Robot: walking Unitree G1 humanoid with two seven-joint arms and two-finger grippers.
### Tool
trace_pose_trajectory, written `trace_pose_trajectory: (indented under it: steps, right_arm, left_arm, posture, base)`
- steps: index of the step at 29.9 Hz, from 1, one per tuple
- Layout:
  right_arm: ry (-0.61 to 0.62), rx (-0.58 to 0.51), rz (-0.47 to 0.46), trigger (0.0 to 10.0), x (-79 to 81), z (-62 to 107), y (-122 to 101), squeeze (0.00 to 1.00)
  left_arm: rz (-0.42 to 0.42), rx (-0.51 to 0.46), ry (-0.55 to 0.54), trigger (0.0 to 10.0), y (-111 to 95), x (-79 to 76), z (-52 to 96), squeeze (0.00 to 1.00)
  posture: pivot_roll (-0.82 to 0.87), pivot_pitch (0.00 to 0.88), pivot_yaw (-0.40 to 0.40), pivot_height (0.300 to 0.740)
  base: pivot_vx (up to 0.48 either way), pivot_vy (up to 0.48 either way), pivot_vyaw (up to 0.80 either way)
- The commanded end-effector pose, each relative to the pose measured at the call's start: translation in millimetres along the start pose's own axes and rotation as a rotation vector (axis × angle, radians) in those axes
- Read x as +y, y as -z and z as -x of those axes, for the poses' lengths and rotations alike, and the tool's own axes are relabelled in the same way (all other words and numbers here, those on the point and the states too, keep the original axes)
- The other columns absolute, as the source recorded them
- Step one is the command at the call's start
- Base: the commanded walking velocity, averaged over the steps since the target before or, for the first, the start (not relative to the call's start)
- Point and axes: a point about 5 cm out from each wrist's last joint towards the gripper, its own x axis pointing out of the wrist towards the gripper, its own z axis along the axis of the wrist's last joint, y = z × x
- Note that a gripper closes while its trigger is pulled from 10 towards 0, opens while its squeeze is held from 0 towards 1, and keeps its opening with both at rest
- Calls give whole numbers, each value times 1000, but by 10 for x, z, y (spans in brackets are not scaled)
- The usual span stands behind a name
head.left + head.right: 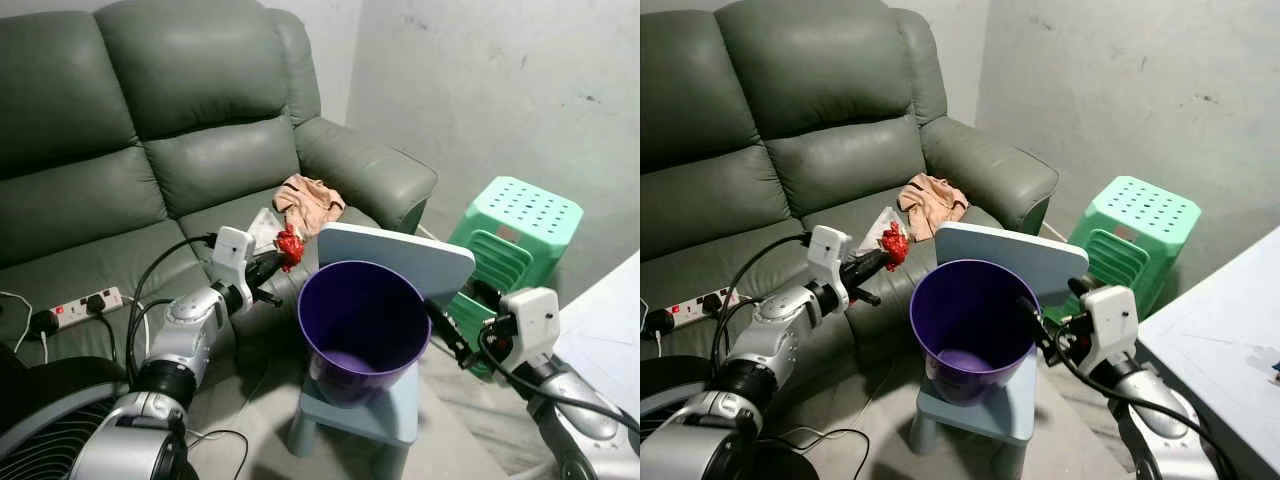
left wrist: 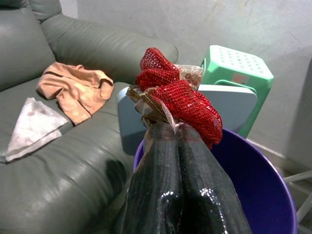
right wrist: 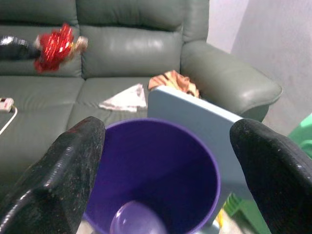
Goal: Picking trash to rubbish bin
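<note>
My left gripper (image 1: 282, 256) is shut on a crumpled red net bag (image 1: 290, 246), holding it in the air just left of the purple bin's (image 1: 362, 330) rim, over the sofa's front edge. The red net bag (image 2: 178, 97) bulges out past the closed black fingers (image 2: 180, 185). The bin stands on a small pale-blue chair (image 1: 365, 415). The bin is empty. My right gripper (image 1: 448, 330) is open at the bin's right side, its fingers (image 3: 63, 170) spread wide.
A peach cloth (image 1: 308, 203) and a white paper (image 1: 262, 228) lie on the green sofa seat (image 1: 120, 260). The chair's pale-blue backrest stands behind the bin. A green plastic stool (image 1: 515, 235) stands at the right. A power strip (image 1: 85, 307) rests on the sofa.
</note>
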Motion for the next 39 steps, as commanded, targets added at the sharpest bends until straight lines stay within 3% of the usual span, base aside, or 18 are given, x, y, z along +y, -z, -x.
trace_pose_trajectory:
  steps: [1,14,17,18,21,29,39]
  right_arm:
    - [-3,-11,-1,10000,15,16,-62,0]
    - [86,-94,-59,10000,49,-42,-211,0]
    - [140,-127,-78,10000,20,-83,-239,0]
    - [178,-152,-98,10000,7,-113,-250,0]
    - [214,-170,-103,10000,5,-137,-248,0]
    - [261,-151,-147,10000,2,-299,-194,0]
    - [244,-171,-145,10000,-15,-453,-233,0]
  left_arm:
    - [-5,15,1,10000,-20,-25,-55,0]
    - [22,7,-35,10000,-122,-114,-203,0]
    - [19,-38,-29,10000,-185,-146,-228,0]
    - [24,-101,-15,10000,-229,-169,-222,0]
    - [79,-157,-15,10000,-244,-177,-205,0]
    - [113,-319,-76,10000,-244,-304,22,0]
    - [145,-345,-155,10000,-250,-337,205,0]
  posture:
    - [-139,0,-34,740]
    - [-156,19,-25,740]
    - [-153,11,-17,740]
    - [-145,0,-9,740]
    - [-134,0,-5,740]
    - [-74,0,-18,740]
    - [-36,0,-46,740]
  base:
    - [0,0,0]
    - [0,0,0]
    - [0,0,0]
    - [0,0,0]
    - [0,0,0]
    - [0,0,-434]
    - [0,0,-716]
